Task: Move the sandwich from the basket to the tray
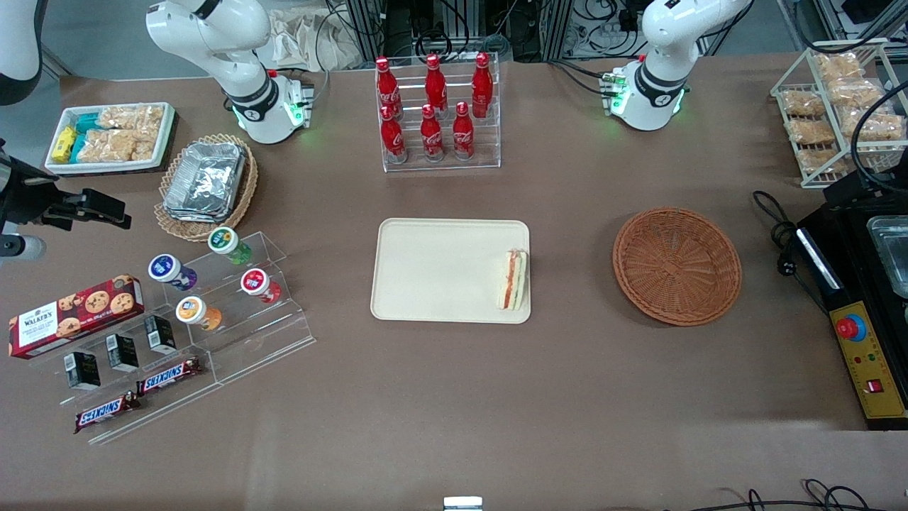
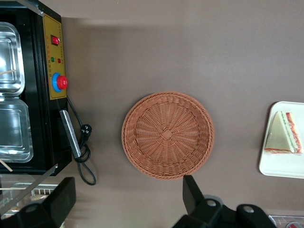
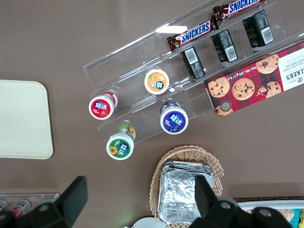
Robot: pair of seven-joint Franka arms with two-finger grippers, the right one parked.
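The sandwich (image 1: 516,279) lies on the cream tray (image 1: 440,270), against the tray's edge nearest the basket; its red and green filling shows along the cut edge. The reddish-brown wicker basket (image 1: 677,265) stands empty beside the tray, toward the working arm's end of the table. The front view shows my left gripper at the right edge. In the left wrist view the gripper (image 2: 128,184) hangs high over the table just off the rim of the basket (image 2: 167,135), open, with nothing between its fingers. The sandwich (image 2: 284,133) and a corner of the tray (image 2: 280,167) show there too.
A black appliance (image 1: 862,298) with a red button and a coiled cable (image 1: 780,234) stands close to the basket. A wire rack of bagged snacks (image 1: 837,106) and a rack of cola bottles (image 1: 434,106) stand farther from the camera. Acrylic shelves of cups (image 1: 227,284) lie toward the parked arm's end.
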